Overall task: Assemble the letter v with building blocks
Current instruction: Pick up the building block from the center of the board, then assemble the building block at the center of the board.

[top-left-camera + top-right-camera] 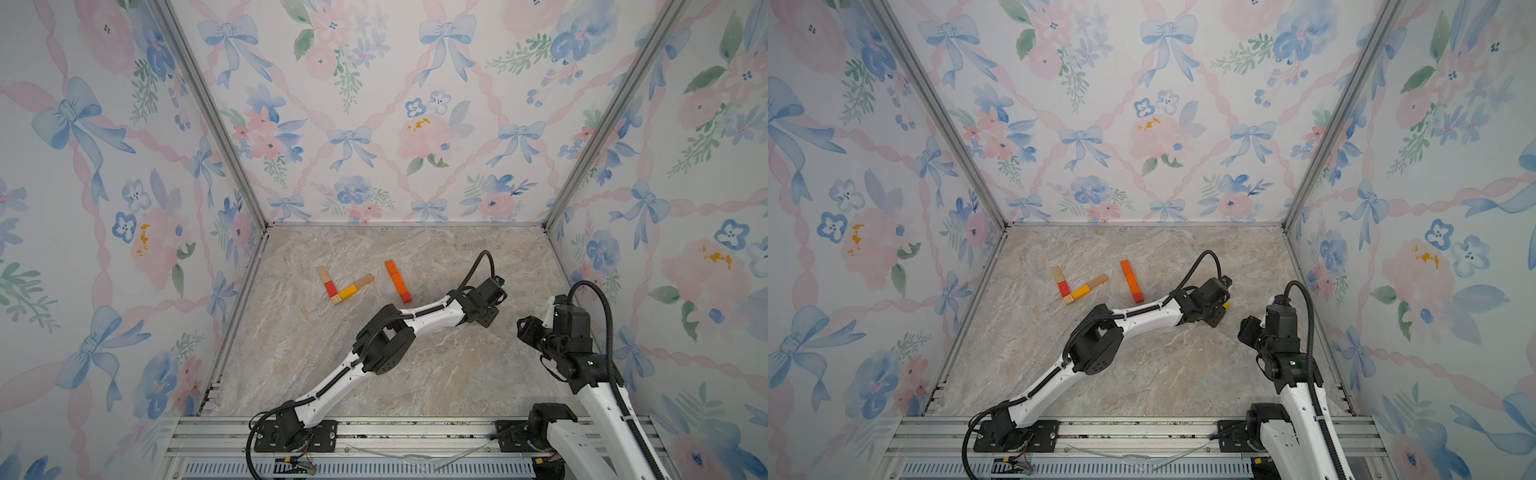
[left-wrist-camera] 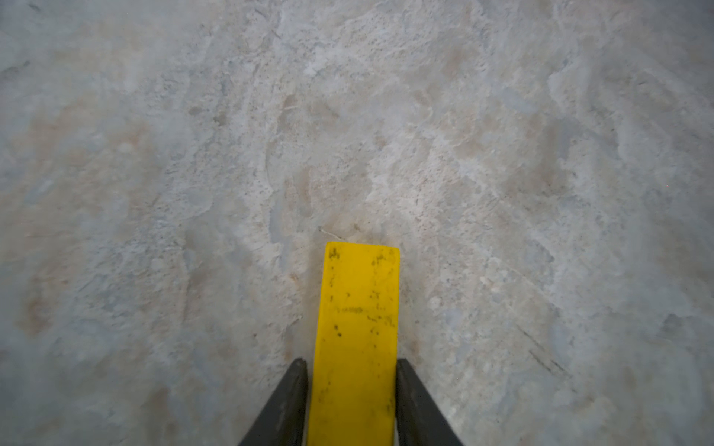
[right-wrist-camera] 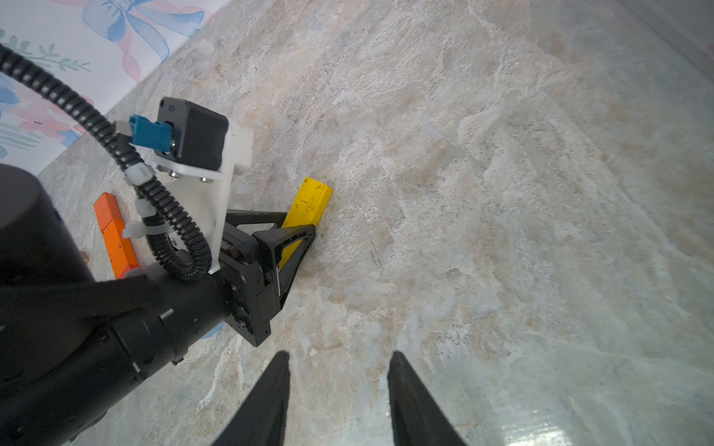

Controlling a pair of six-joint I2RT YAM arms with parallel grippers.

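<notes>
Left wrist: yellow block (image 2: 355, 328) pinched in left gripper (image 2: 351, 363).

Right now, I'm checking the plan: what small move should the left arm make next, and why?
Probably lift the yellow block slightly off the table: the left end effector has its fingers against both long sides, and the block lies apart from the partly built V.

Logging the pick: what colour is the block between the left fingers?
The block is yellow, clearest in the left wrist view.
</notes>
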